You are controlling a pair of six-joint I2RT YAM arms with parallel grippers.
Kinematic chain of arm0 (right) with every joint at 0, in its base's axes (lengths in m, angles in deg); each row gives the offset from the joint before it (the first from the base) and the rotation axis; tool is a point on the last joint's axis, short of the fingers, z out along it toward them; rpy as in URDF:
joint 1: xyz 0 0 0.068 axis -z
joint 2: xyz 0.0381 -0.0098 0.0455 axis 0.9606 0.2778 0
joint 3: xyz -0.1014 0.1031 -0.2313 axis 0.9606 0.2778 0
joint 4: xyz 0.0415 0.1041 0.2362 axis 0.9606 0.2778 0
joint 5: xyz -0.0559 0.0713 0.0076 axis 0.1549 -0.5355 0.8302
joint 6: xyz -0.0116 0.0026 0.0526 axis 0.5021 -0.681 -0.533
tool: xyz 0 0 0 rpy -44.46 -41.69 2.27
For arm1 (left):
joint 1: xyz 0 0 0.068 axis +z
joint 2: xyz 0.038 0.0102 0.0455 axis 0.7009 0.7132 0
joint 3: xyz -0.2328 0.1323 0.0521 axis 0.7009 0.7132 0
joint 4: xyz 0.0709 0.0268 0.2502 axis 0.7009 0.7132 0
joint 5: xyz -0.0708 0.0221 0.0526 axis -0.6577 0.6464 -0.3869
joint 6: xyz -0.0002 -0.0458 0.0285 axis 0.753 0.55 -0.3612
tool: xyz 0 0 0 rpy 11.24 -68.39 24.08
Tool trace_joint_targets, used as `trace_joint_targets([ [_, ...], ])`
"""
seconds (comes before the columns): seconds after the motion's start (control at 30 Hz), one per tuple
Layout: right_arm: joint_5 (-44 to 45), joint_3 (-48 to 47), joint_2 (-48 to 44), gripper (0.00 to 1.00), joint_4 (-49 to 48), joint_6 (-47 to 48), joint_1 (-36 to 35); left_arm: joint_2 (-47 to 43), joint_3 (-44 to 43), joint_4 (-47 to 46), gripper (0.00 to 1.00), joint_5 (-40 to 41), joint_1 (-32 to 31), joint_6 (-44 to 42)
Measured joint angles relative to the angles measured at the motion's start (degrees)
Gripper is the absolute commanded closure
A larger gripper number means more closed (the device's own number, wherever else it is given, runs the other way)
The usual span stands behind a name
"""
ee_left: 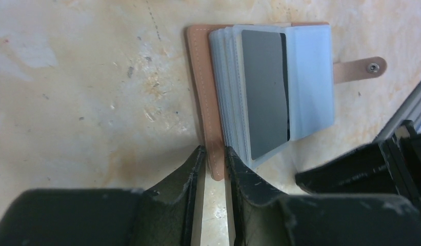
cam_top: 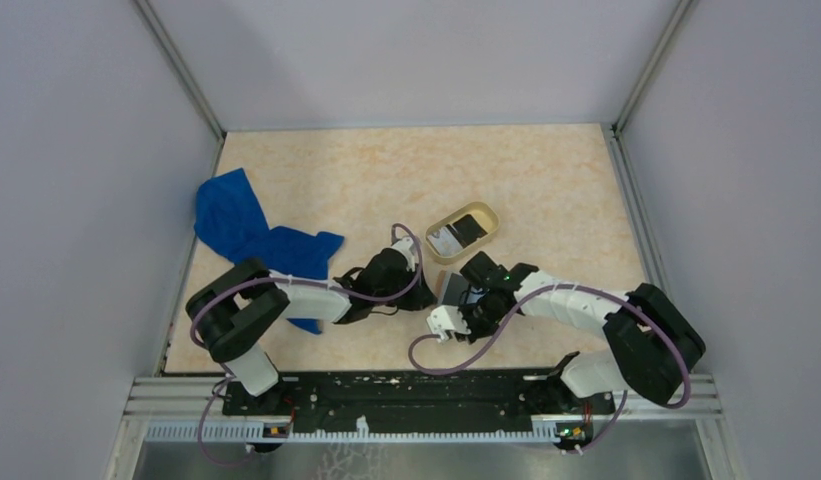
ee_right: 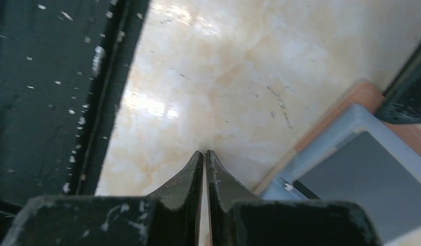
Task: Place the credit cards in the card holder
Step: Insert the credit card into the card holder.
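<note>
Two credit cards: black card [cam_top: 470,229] and white card [cam_top: 445,240] in oval tray [cam_top: 491,215]; print too small to read.
Card holder [ee_left: 200,77]: lying open, six o'clock of tray; dark card [ee_left: 264,92] tucked inside.
Left gripper [ee_left: 214,154]: pinching holder's salmon edge.
Right gripper [ee_right: 204,154]: fingers pressed together.

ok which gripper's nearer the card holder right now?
Left. The left gripper has the salmon cover edge of the card holder between its fingers. The right gripper is shut just beside the holder's corner, its tips over bare table.
</note>
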Motion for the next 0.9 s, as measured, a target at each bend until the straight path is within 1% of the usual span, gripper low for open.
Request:
trace_joint_targets([
  [0.17, 8.0, -1.4, 0.1, 0.92, -0.7, -1.6, -0.1, 0.0, 1.8, -3.1, 0.74, -3.1, 0.0, 1.1],
  [0.27, 11.8, -2.0, 0.1, 0.92, -0.5, -2.0, 1.4, 0.4, 2.2, -4.1, 0.74, -4.7, -0.1, 1.5],
  [0.43, 12.7, -2.8, -1.3, 0.90, 1.0, -2.3, 6.6, 1.6, 2.2, -6.2, 0.74, -7.2, -0.5, 1.9],
  [0.5, 10.8, -3.2, -3.5, 0.90, 2.2, -2.5, 9.4, 1.8, 2.3, -6.7, 0.74, -7.6, -0.9, 1.9],
  [0.53, 9.0, -3.8, -4.8, 0.87, 3.0, -2.7, 11.0, 1.8, 2.5, -7.2, 0.74, -7.7, -1.1, 2.0],
  [0.57, 7.4, -4.7, -5.9, 0.82, 3.8, -3.0, 12.3, 1.6, 3.3, -8.1, 0.74, -7.6, -1.2, 2.0],
  [0.63, 2.3, -7.2, -7.9, 0.64, 5.4, -3.7, 15.2, 0.2, 5.1, -9.0, 0.73, -7.4, -1.4, 1.9],
  [0.67, -0.5, -8.9, -8.9, 0.47, 5.9, -4.8, 16.7, -1.2, 6.5, -9.1, 0.73, -7.1, -1.4, 1.8],
  [0.7, -2.7, -10.4, -9.8, 0.33, 6.0, -6.6, 17.9, -3.0, 8.0, -9.1, 0.72, -6.7, -1.4, 1.4],
  [0.73, -4.5, -12.0, -10.6, 0.20, 5.7, -9.1, 18.9, -4.5, 9.0, -9.0, 0.70, -6.4, -1.4, 0.9],
  [0.77, -5.8, -13.6, -11.3, 0.12, 4.7, -11.8, 19.9, -6.4, 9.9, -8.7, 0.64, -5.8, -1.4, 0.1],
  [0.8, -6.6, -14.9, -11.8, 0.07, 3.4, -14.9, 20.5, -8.3, 10.4, -8.5, 0.56, -5.1, -1.4, -0.9],
  [0.87, -8.2, -17.9, -12.0, 0.07, -0.7, -21.2, 21.7, -12.2, 10.6, -8.2, 0.33, -3.3, -1.4, -3.8],
  [0.9, -9.0, -19.0, -11.5, 0.08, -2.3, -23.5, 22.1, -14.1, 10.6, -8.6, 0.23, -2.0, -1.4, -5.1],
])
